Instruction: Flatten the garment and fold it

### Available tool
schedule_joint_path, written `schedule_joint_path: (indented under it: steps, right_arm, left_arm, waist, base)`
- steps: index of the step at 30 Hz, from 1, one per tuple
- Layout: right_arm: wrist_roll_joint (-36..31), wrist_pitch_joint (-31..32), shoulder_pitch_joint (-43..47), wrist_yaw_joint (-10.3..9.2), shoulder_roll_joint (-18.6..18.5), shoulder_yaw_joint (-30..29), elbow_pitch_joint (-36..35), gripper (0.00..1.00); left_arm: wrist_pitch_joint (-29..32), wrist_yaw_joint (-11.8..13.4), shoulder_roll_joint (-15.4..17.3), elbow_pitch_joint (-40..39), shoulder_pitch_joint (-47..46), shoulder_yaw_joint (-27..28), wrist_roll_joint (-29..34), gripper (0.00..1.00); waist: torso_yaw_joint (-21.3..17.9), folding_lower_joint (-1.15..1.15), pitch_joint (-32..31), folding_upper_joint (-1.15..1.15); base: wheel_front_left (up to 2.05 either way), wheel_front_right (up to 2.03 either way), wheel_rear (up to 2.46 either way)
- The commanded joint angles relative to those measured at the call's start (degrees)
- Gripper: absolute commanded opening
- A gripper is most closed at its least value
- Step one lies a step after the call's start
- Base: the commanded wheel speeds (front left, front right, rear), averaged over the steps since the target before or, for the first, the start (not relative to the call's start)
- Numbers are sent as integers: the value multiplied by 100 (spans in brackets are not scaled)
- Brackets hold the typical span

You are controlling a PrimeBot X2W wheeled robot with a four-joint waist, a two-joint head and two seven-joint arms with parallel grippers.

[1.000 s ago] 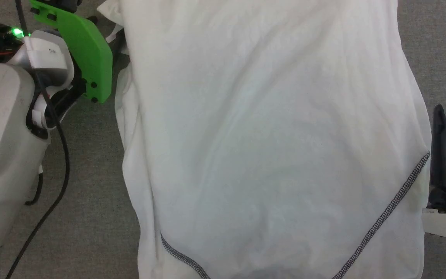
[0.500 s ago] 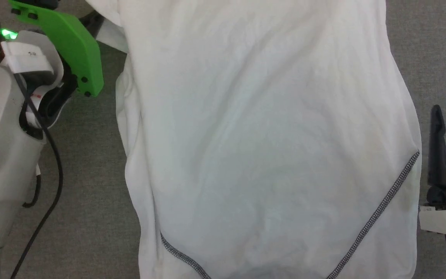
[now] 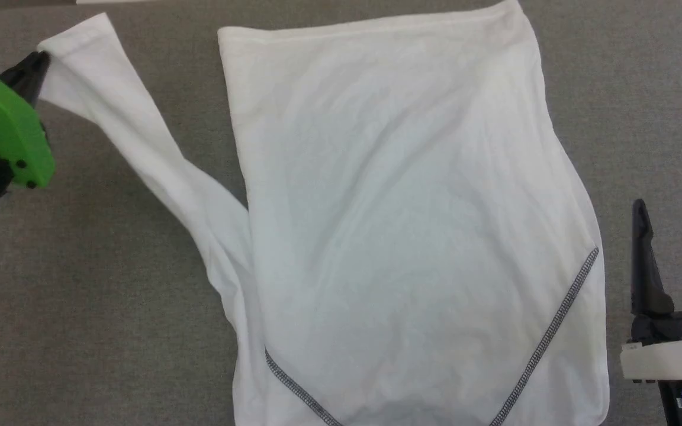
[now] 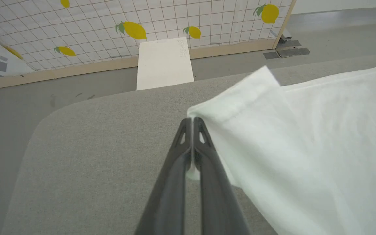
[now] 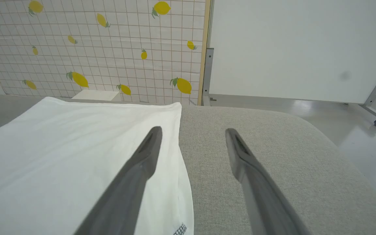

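The garment (image 3: 412,225), a thin white shirt with dark zigzag seams, lies spread on the grey table (image 3: 110,331). One sleeve (image 3: 134,142) stretches out to the upper left. My left gripper (image 3: 34,64) is shut on that sleeve's cuff edge. In the left wrist view the closed left gripper (image 4: 192,121) has white fabric pinched between its fingers, and the sleeve (image 4: 289,147) fans out to the right. My right gripper (image 3: 671,207) stands open beside the shirt's right edge, holding nothing. In the right wrist view the right gripper (image 5: 193,131) points nearly level over the table, clear of the garment.
The padded table's rounded corners (image 4: 47,114) (image 5: 321,130) drop to a grey floor. A white flat box (image 4: 164,63) leans by the lemon-patterned wall (image 5: 93,49) beyond the far edge. A white panel (image 5: 299,45) on a metal stand is at the right.
The left gripper closed on the sleeve cuff and drew the sleeve out leftward from the shirt's body. The head camera shifted, so more of the garment and both right fingers show.
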Motion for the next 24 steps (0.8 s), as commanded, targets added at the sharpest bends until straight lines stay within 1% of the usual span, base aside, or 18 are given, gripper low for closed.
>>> schedule_joint_path:
  steps: [1, 4, 7, 14, 19, 22, 24]
  right_arm:
    - [-39, 29, 98, -10, 50, -10, -9, 100]
    - [-58, 115, 271, -10, 90, -47, -48, 100]
    - [-63, 172, 412, -10, 112, -73, -74, 100]
    - [94, 233, 634, -10, 125, -66, -76, 100]
    - [179, 238, 772, -10, 126, -127, -78, 100]
    - [207, 250, 836, -10, 126, -164, -96, 100]
    - [227, 256, 852, -10, 126, -201, -121, 100]
  left_arm:
    - [-9, 9, 192, -36, 211, 118, -130, 0]
    - [56, 18, 525, -90, 555, 334, -289, 0]
    - [141, 61, 764, -141, 883, 518, -460, 0]
    - [128, 260, 1289, -362, 1844, 1110, -851, 0]
    - [-33, 385, 1479, -565, 2600, 1558, -1107, 0]
    - [-152, 440, 1521, -734, 3005, 1822, -1248, 0]
    - [-233, 434, 1521, -883, 3190, 1965, -1333, 0]
  waist:
    - [138, 0, -720, 0]
    - [217, 0, -1015, 0]
    - [303, 0, -1242, 0]
    - [413, 0, -1653, 0]
    - [450, 0, -1828, 0]
    - [463, 0, -1900, 0]
    - [464, 0, -1925, 0]
  base:
    - [0, 0, 0]
    - [0, 0, 0]
    - [0, 0, 0]
    - [0, 0, 0]
    - [0, 0, 0]
    - [0, 0, 0]
    - [0, 0, 0]
